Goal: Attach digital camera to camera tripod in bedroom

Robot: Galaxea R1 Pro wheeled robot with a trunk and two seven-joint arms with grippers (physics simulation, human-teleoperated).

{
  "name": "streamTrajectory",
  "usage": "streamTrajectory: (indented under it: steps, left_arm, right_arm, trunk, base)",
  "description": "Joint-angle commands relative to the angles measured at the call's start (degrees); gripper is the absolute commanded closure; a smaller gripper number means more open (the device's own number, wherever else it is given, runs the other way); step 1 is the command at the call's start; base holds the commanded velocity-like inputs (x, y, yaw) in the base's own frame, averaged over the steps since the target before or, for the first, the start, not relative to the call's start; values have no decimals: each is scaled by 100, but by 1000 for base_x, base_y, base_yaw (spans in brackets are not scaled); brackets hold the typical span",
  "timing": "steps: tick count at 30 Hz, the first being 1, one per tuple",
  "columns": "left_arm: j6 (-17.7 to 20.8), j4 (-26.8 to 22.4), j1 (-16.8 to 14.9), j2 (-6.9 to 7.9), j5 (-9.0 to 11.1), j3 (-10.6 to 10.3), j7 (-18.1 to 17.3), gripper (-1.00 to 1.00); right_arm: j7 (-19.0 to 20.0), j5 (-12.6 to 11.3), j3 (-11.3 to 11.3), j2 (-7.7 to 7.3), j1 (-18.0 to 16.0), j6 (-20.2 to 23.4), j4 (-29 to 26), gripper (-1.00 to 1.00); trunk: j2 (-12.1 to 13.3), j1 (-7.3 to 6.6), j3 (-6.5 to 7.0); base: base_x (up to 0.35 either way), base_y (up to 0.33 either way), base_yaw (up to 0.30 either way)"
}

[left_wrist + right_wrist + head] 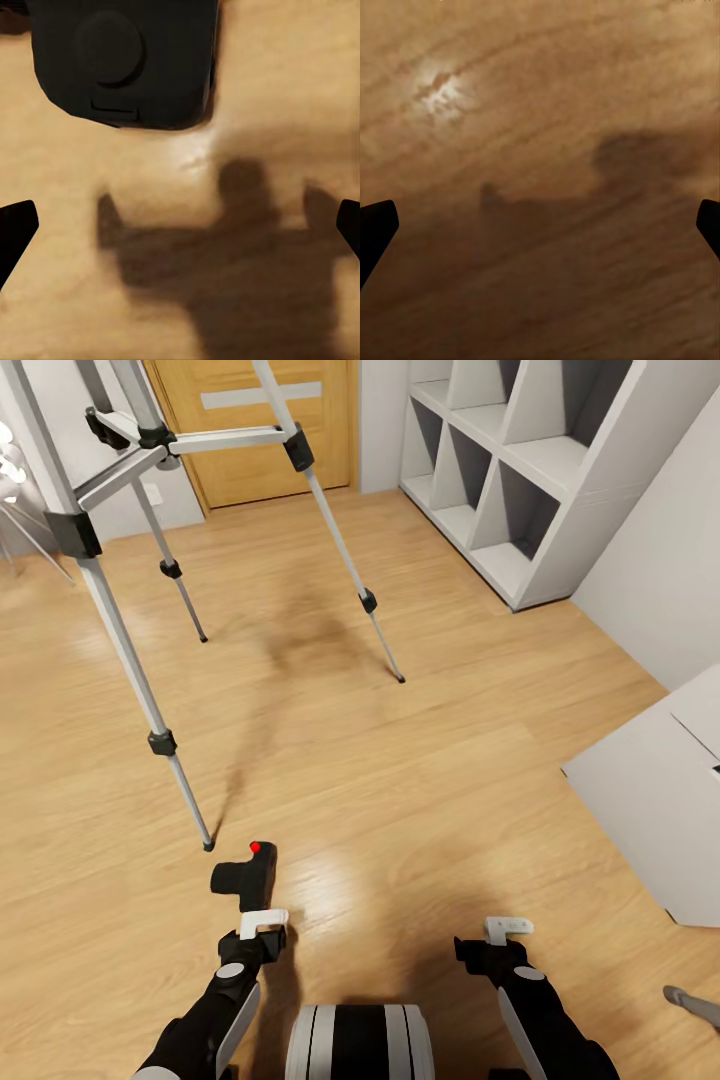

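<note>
Wood floor (420,780) holds digital camera (245,872) beside camera tripod (125,650) (3 legs).

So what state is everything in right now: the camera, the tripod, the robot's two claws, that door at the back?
digital camera: on the wood floor, not mounted, just ahead of the left claw.
camera tripod: standing, legs spread, feet on the floor.
left gripper: open, holding nothing, right behind the camera.
right gripper: open, empty, over bare floor.
wooden door: closed.
white cube shelf: the compartments in view are empty.
</note>
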Motion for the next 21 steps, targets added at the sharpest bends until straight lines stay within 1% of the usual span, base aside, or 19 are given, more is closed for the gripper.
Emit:
streamTrajectory:
  steps: [1,11,21]
  left_arm:
    - [29,-10,0,5,50,-30,46,-100]
    - [29,-6,0,5,66,-23,52,-100]
    - [29,21,2,5,68,-23,53,-100]
  right_arm:
    - [-33,-15,9,-1,-1,31,-9,-100]
    - [-33,-17,9,-1,-1,31,-9,-100]
    - [-33,-15,9,-4,-1,31,-9,-100]
  trunk:
    - [-1,-1,-3]
    - [-1,-1,-3]
    - [-1,-1,-3]
  base:
    - [7,0,0]
    - [19,0,0]
    - [150,0,0]
